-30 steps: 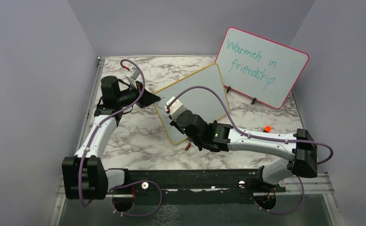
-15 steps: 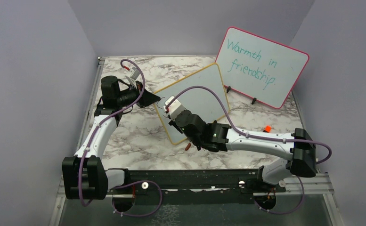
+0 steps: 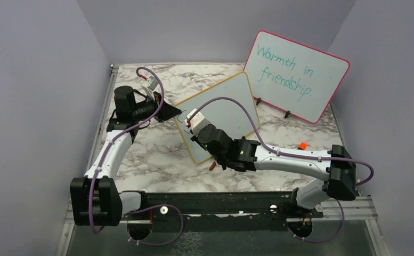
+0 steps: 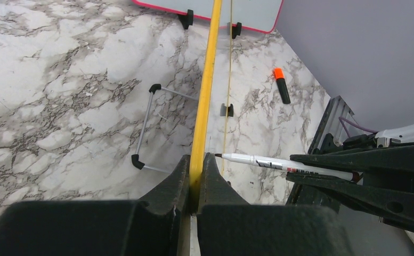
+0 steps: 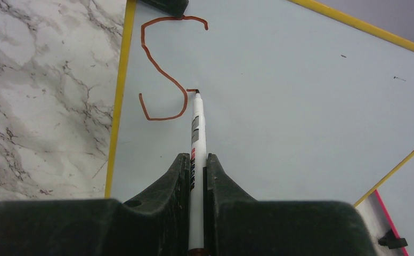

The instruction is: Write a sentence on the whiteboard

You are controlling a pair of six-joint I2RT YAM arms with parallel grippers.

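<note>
The yellow-framed whiteboard [image 3: 223,109] stands tilted mid-table; the left wrist view shows its frame [image 4: 207,80] edge-on. My left gripper [image 4: 196,162] is shut on that frame at the board's left edge. My right gripper [image 5: 196,162] is shut on a white marker [image 5: 197,128], whose tip touches the board face [image 5: 300,106]. Of the sentence, a red-brown "S" [image 5: 164,69] shows near the left edge, with a short stroke [image 5: 192,90] at the marker tip. The marker [image 4: 279,164] also shows from the side in the left wrist view, pointing at the board.
A pink-framed board [image 3: 295,74] with teal writing leans at the back right. An orange-capped marker [image 3: 302,145] lies on the marble table to the right. A wire stand [image 4: 151,128] lies behind the yellow board. Purple walls close in on both sides.
My right arm has crept slightly left with the marker against the board. The left arm and the board have not moved.
</note>
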